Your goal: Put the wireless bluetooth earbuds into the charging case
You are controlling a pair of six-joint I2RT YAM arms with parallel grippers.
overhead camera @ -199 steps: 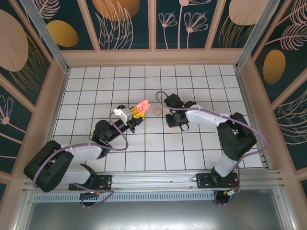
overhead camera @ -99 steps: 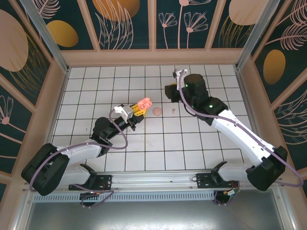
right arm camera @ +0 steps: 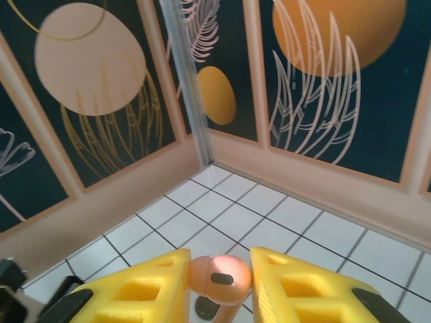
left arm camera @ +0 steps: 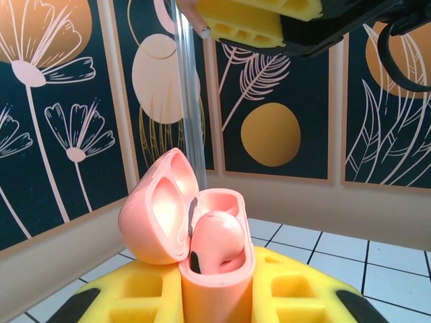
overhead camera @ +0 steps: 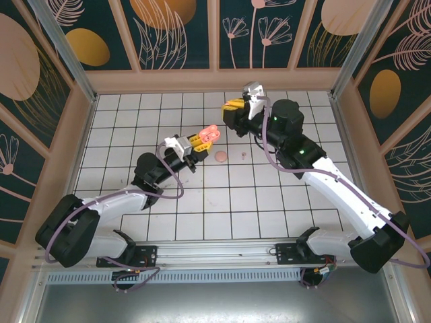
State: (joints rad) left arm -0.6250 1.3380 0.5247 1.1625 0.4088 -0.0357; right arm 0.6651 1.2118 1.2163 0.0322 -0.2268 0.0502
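Note:
My left gripper [overhead camera: 201,142] is shut on a coral-pink charging case [overhead camera: 209,134], held upright with its lid open. In the left wrist view the case [left arm camera: 214,269] stands between the yellow fingers [left arm camera: 135,296], lid [left arm camera: 156,208] swung left, and one coral earbud [left arm camera: 217,241] sits in its near slot; the far slot looks empty. My right gripper [overhead camera: 233,107] hangs raised behind and to the right of the case, shut on another coral earbud [right arm camera: 220,276], stem pointing down between the yellow pads [right arm camera: 145,286]. That gripper's underside [left arm camera: 269,20] shows above the case.
A small round pink piece [overhead camera: 220,156] and a tinier pale piece [overhead camera: 243,155] lie on the white tiled floor [overhead camera: 269,195] just right of the left gripper. Patterned walls with a peach ledge [overhead camera: 215,81] close in the floor on three sides.
The right arm has lifted from low over the tiles and swung back and up, carrying the earbud. The left gripper has raised the case slightly toward the right.

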